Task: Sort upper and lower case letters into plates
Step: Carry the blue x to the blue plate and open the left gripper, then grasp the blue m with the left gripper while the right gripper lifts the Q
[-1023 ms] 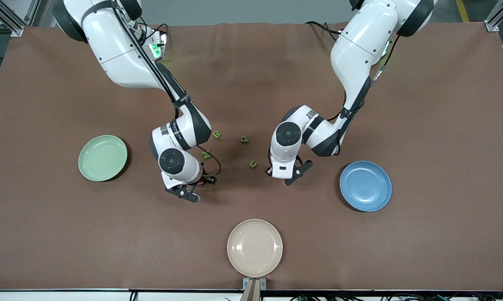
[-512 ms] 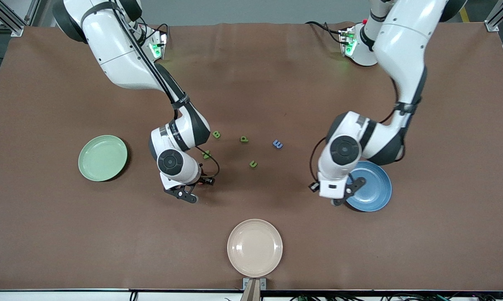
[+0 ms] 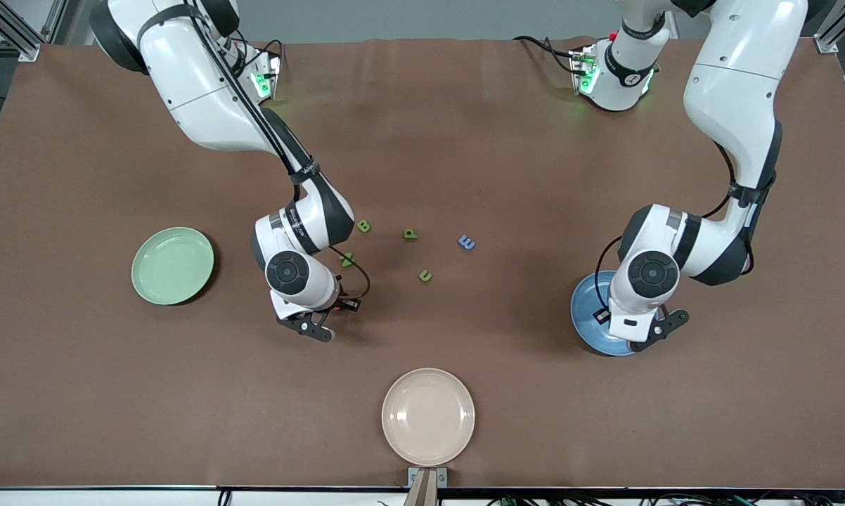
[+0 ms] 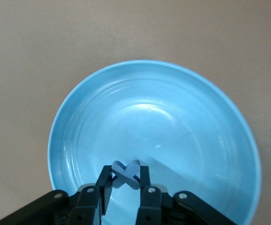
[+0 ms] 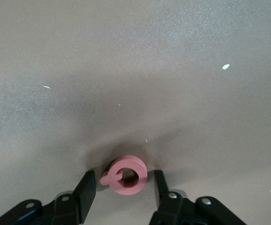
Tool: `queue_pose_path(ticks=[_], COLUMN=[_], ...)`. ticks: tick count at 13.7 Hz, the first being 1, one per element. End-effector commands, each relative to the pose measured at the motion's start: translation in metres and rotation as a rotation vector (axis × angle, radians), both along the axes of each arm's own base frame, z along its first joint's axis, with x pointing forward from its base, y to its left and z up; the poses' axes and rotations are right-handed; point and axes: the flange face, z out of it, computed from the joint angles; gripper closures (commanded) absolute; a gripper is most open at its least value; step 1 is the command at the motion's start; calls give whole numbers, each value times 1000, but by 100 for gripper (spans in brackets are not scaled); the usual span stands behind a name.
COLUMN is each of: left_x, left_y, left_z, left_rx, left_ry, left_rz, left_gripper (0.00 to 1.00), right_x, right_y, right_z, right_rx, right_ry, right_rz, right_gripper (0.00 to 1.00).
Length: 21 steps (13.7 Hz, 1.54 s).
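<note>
My left gripper (image 4: 125, 170) is shut on a small blue X-shaped letter (image 4: 131, 179) and holds it just above the bright blue plate (image 4: 172, 117). In the front view the left gripper (image 3: 640, 336) covers much of that plate (image 3: 585, 309). My right gripper (image 5: 124, 177) is open and low at the table, with a pink-red ring-shaped letter (image 5: 128, 168) lying between its fingers and touching neither. In the front view the right gripper (image 3: 315, 325) hides that letter. The pale green plate (image 3: 172, 266) is empty.
Loose letters lie mid-table: green B (image 3: 363, 225), green P (image 3: 410, 234), blue E (image 3: 467, 242), green u (image 3: 425, 275), and a green piece (image 3: 346, 260) beside the right wrist. A beige plate (image 3: 428, 416) sits nearest the front camera.
My left arm has swung from the letters mid-table to over the blue plate, carrying the blue X and uncovering the blue E. The right arm has barely moved.
</note>
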Motion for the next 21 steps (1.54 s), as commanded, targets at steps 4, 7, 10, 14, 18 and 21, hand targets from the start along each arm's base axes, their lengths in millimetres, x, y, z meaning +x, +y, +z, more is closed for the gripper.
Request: queue_pose_path(ticks=[4,7,10,14,18,21], left_x=[-2,-21,-59,-112,-175,-195], left_y=[-21,-73,-160,-251,-320,-312], left_z=[20,64,75,56,-1,-21], left_rx=[0,-39,-109,-158,-179,-168], left_ry=[-35,-30,-38,-38,-16,3], left_rz=[-23,-24,11,90,156,164], left_gripper=[0,0,0,0,5,8], right_x=[2,4,9,2,-41,-78], right_y=[0,-2,-5,-27,-109,-192], right_z=[-6,-5,13,88,153,175], right_rx=[-11,-8,-5,-68,-59,-38], right_ry=[-5,-19,-31,26,47,62], right_rz=[0,0,8,27,130,205], right_gripper=[63,70,73,75,74,73])
